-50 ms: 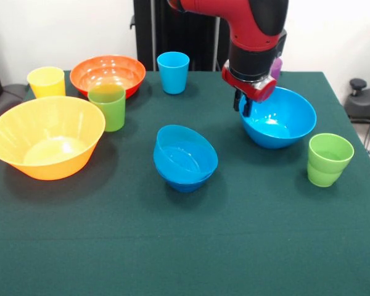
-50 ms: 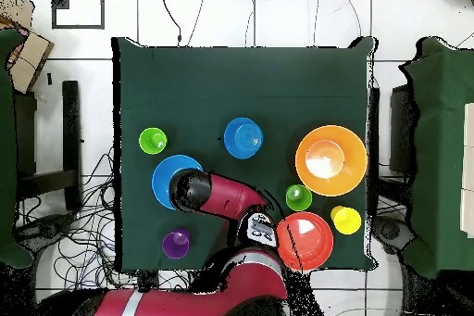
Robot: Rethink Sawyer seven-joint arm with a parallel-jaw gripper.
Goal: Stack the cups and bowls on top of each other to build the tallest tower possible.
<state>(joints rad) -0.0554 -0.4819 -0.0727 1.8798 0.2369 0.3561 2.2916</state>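
My gripper (image 1: 244, 102) hangs at the far-left rim of the big light blue bowl (image 1: 280, 118), its fingers astride the rim; from above, the arm's wrist (image 2: 192, 190) covers it over that bowl (image 2: 163, 175). A light blue bowl sits tilted inside a darker blue one (image 1: 185, 159) (image 2: 243, 138) mid-table, the only pile. The big yellow-orange bowl (image 1: 46, 137) and the orange-red bowl (image 1: 108, 74) stand apart. Single cups: yellow (image 1: 46, 81), green (image 1: 107, 106), light blue (image 1: 173, 72), a second green (image 1: 328, 159), and purple (image 1: 275, 66) half hidden behind the arm.
In the overhead view the purple cup (image 2: 176, 243) stands near the table's robot-side edge, and the arm (image 2: 236, 203) crosses that side, hiding the light blue cup. Cables lie on the floor around the green table (image 2: 241, 71).
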